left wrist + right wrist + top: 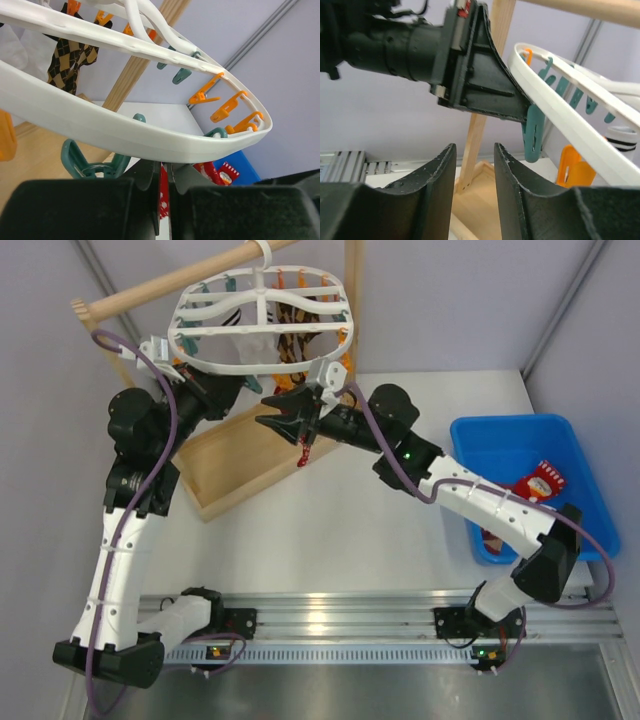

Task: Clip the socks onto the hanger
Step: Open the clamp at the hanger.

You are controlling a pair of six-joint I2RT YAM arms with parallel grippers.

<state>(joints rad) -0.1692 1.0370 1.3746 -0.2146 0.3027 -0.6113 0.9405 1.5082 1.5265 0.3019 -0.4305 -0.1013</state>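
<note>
The white oval hanger hangs from the wooden rod, with teal and orange clips under its rim. A red white-dotted sock hangs below the spot where both grippers meet; what holds its top is hidden. My left gripper sits just under the front rim, jaws nearly together. A strip of the red sock shows through the slit between its fingers. My right gripper is open and empty, just below the left gripper. A teal clip hangs beside the left fingertip.
A blue bin at the right holds more socks. The wooden rack's tray lies under the hanger, its posts on either side. An argyle sock and a white sock hang clipped on the hanger.
</note>
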